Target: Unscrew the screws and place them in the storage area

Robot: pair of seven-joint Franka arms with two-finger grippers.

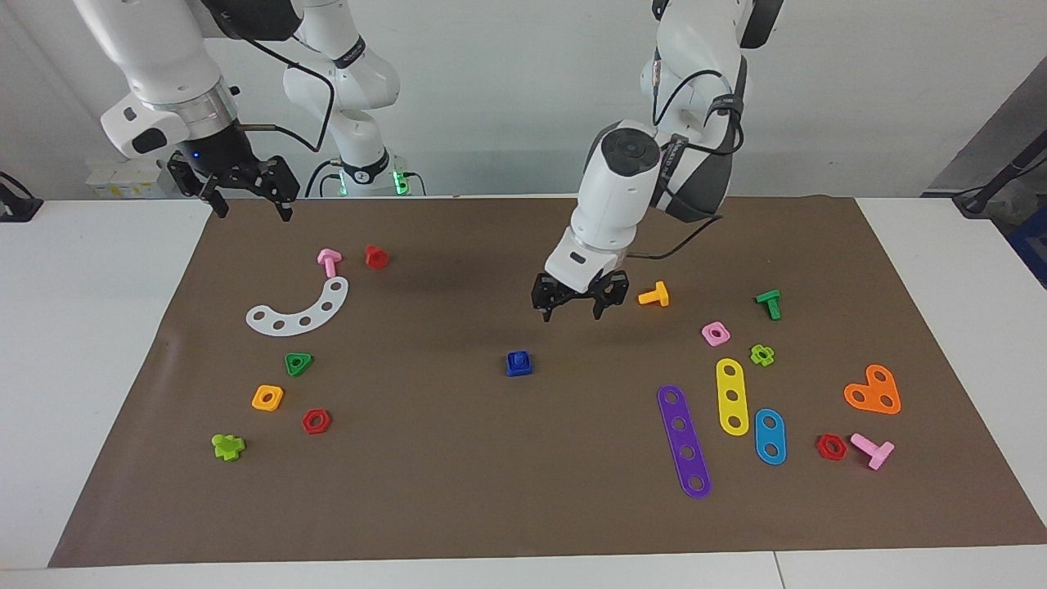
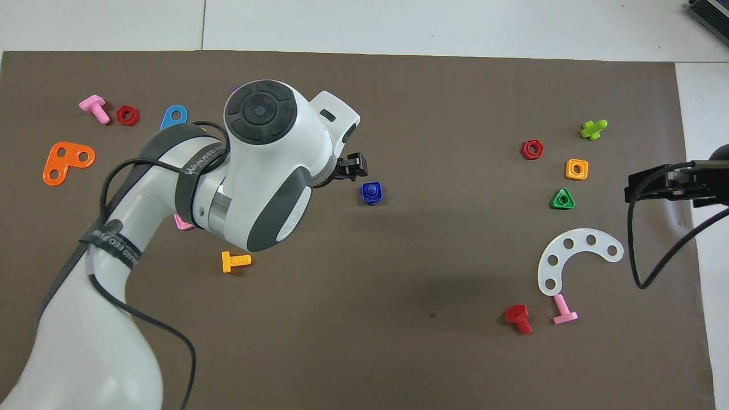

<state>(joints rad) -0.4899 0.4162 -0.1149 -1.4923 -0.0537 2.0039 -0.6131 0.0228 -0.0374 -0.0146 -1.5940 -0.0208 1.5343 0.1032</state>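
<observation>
The screws point(image 1: 519, 362) are a royal-blue bolt seated in a square blue nut, resting as one piece near the middle of the brown mat point(image 1: 458, 491). The overhead view shows the same blue piece point(image 2: 371, 193) just past the left arm's wrist. My left gripper point(image 1: 572, 315) hangs open well above the mat, over the bare spot beside the screws on the left arm's side, with nothing between its fingers. My right gripper point(image 1: 249, 209) waits open in the air over the mat's edge at the right arm's end. No storage area is in view as a marked place.
Toward the right arm's end lie a white curved strip point(image 1: 300, 311), pink and red bolts, a green triangular nut point(image 1: 298, 363), an orange square nut and a red hex nut. Toward the left arm's end lie an orange bolt point(image 1: 654, 294), purple, yellow and light-blue strips, and an orange heart plate point(image 1: 873, 391).
</observation>
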